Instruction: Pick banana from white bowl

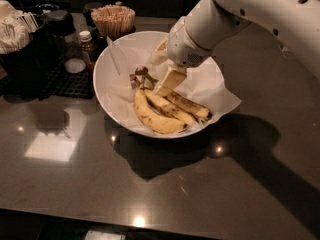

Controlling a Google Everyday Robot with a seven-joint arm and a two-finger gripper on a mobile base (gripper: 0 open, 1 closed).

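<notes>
The white bowl (112, 66), lined with crinkled white paper, stands on the dark table. Three bananas lie in it. The banana (187, 105), slim and brown-speckled, lies at the right, with its neck running up-left under the gripper. Two plumper bananas (152, 118) lie in front of it, and the brown stems (139, 75) meet at the bowl's middle left. My gripper (167, 84) hangs on the white arm (210, 24) inside the bowl. It is right above the bananas' stem ends and hides the banana's neck.
A cup of wooden stir sticks (113, 19) stands behind the bowl. A black organizer with packets (22, 39), a small brown bottle (87, 45) and a black mat (67, 81) sit to the left. The glossy table (150, 194) stretches to the front.
</notes>
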